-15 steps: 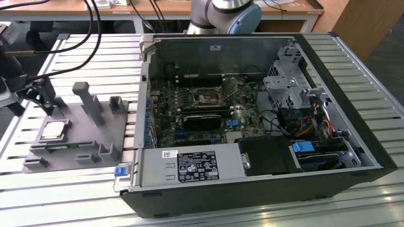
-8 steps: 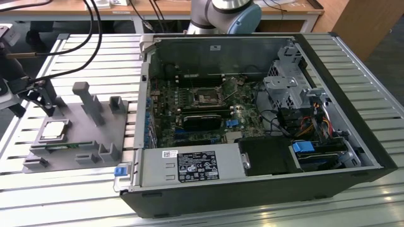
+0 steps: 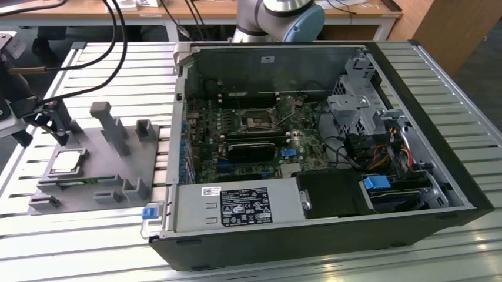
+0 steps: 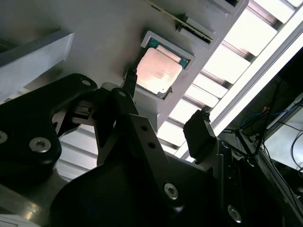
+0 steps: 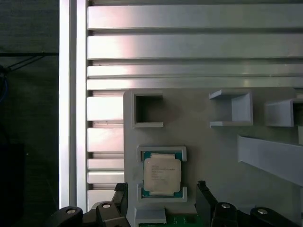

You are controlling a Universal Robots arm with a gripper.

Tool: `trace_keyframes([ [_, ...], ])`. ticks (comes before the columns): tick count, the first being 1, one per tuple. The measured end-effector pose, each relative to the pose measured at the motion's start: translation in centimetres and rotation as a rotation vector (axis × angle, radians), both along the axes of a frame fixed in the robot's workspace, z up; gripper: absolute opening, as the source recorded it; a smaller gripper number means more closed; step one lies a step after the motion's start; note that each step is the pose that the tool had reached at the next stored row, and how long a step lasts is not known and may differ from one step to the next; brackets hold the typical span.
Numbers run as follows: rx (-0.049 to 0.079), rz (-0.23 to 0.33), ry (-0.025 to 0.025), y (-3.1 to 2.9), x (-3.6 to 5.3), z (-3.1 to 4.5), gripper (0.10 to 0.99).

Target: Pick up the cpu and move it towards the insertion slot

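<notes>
The cpu (image 5: 162, 175) has a pale silver top with a teal-green rim; in the second wrist view the top takes on a pinkish sheen. Its holder (image 5: 208, 142) is plain matte grey. The tabletop (image 5: 189, 47) is bright silver, striped with dark parallel grooves. The claw (image 5: 161, 185) is black with silver screw heads. In the exterior view the computer case (image 3: 314, 241) is black, the motherboard (image 3: 235, 126) dark green, the insertion slot (image 3: 257, 120) silver-framed with a dark centre, and the plastic tabs (image 3: 377, 183) bright blue.

We're seeing a matte black gripper (image 4: 166, 97), chunky angular links dotted with round silver screws (image 4: 171, 190); there's the silver-grey arm joint (image 3: 281, 16), pale blue cap.
</notes>
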State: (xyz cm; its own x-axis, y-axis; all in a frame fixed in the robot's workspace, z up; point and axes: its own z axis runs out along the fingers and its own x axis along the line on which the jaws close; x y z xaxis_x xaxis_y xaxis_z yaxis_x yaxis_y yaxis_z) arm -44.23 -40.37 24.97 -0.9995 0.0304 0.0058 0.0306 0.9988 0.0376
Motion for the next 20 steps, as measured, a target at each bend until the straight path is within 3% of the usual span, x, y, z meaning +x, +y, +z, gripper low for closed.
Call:
trace_keyframes([
  [20,-0.008,0.000,-0.0001,0.00,0.09,-0.81,0.675],
])
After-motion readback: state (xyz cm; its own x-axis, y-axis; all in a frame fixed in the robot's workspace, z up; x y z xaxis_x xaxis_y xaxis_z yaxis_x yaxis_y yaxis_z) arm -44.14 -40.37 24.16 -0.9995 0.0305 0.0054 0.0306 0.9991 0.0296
